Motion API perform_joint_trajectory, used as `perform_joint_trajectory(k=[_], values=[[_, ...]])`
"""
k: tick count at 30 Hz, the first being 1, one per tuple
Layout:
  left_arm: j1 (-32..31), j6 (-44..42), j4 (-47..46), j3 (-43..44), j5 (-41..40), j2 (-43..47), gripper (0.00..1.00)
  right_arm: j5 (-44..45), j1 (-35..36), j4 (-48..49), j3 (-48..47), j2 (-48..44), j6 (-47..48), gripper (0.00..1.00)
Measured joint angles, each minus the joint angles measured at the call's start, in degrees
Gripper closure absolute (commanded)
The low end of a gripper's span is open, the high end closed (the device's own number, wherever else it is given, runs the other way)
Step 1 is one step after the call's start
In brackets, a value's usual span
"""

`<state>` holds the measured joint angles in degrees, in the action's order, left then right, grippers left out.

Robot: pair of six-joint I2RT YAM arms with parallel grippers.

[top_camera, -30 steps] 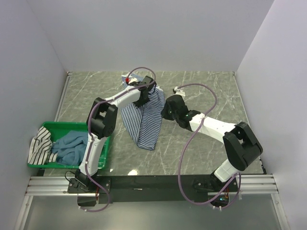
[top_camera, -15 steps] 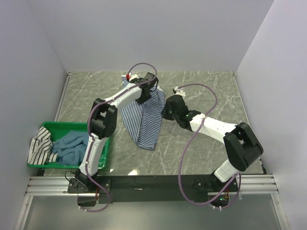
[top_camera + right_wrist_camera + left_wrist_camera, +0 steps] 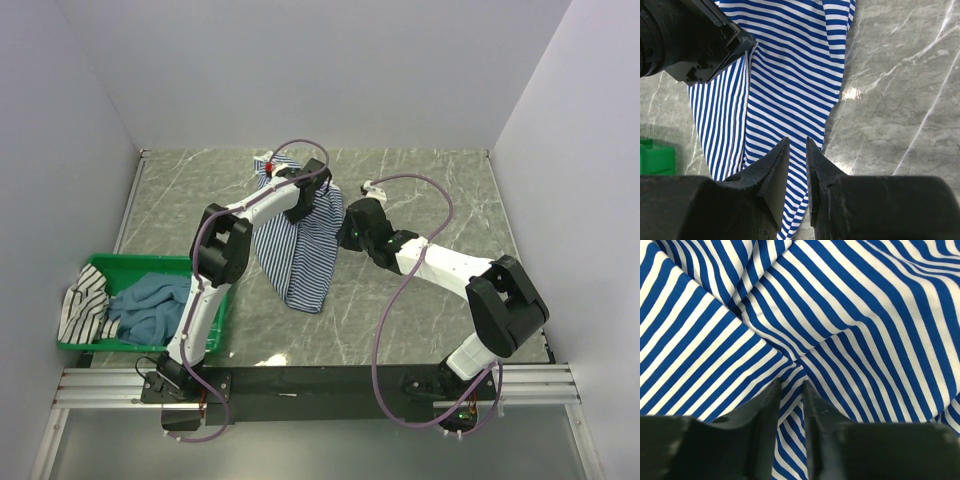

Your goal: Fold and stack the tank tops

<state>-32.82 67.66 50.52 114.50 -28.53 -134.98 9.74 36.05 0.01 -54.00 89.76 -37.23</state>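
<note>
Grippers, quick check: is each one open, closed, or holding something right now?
Left gripper: closing on a fold of the navy-striped tank top.
Right gripper: closed, empty, hovering above the same top.
</note>
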Motion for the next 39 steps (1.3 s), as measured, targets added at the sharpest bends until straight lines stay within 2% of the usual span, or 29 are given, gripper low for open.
perform_joint_trajectory(k=[1,7,13,20,25,28,31,39], values=[[0.0,0.07,-0.04,0.0,-0.04,0.0,0.77,0.0,0.0,0.0,0.0,0.0,-0.02,0.73],[0.0,0.07,-0.76,-1.6,-0.11,0.9,0.99,-0.13,0.0,0.0,0.0,0.0,0.0,0.73],[0.02,-0.42,-1.9,-8.35,-0.28,7.5,0.99,-0.46,0.0,-0.02,0.0,0.07,0.02,0.73],[0.7,-0.57,-4.39,-20.87,-0.68,21.94,0.99,-2.82,0.04,-0.31,-2.32,2.69,0.7,0.73],[2.49,-0.52,-6.56,-33.97,-1.33,32.28,0.99,-3.85,0.87,-1.9,-6.99,6.91,2.16,0.71],[5.42,-0.57,-6.67,-43.63,-1.29,39.67,0.99,-4.24,1.84,-2.8,-9.6,9.07,2.84,0.7],[8.28,-0.81,-6.51,-49.42,-1.29,45.72,0.99,-4.28,3.13,-4.13,-12.72,11.47,3.69,0.68],[10.75,-2.82,-6.82,-56.43,-0.87,58.21,0.99,-2.89,7.21,-7.67,-18.05,16.15,5.35,0.6]])
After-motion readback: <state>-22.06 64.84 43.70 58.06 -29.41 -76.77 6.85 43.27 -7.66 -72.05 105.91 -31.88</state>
